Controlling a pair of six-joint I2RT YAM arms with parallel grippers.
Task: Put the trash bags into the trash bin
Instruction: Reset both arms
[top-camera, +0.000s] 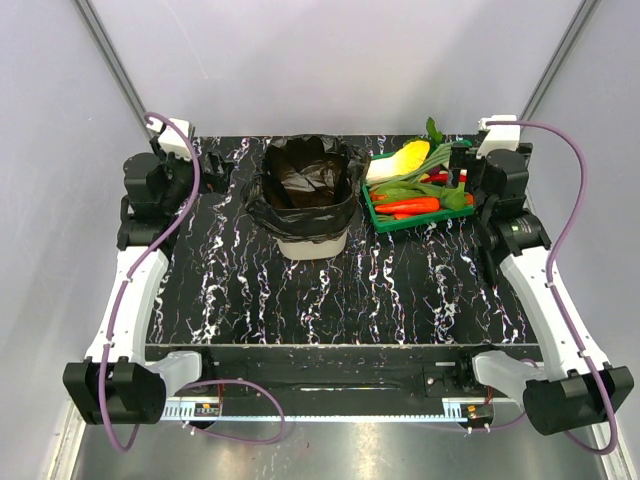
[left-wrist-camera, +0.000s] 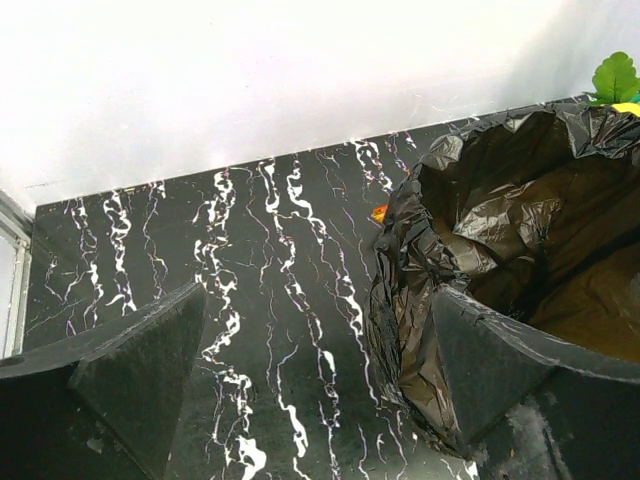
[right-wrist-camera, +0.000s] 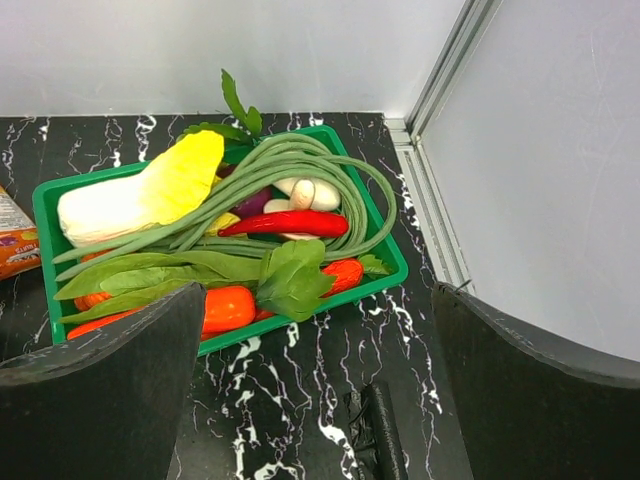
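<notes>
The cream trash bin (top-camera: 316, 245) stands at the back middle of the table. A glossy black trash bag (top-camera: 305, 185) lines it and is folded out over its rim. In the left wrist view the bag (left-wrist-camera: 440, 250) is on the right, its open mouth showing. My left gripper (top-camera: 203, 168) (left-wrist-camera: 315, 300) is open and empty, left of the bin, its right finger (left-wrist-camera: 500, 370) close to the bag's draped edge. My right gripper (top-camera: 463, 168) (right-wrist-camera: 318, 295) is open and empty, above the vegetable tray.
A green tray (top-camera: 383, 222) (right-wrist-camera: 45, 205) of vegetables sits right of the bin. An orange snack wrapper (right-wrist-camera: 14, 250) lies at the tray's left; a bit of it shows behind the bin (left-wrist-camera: 379, 212). The metal frame rail (right-wrist-camera: 430, 190) runs along the right edge.
</notes>
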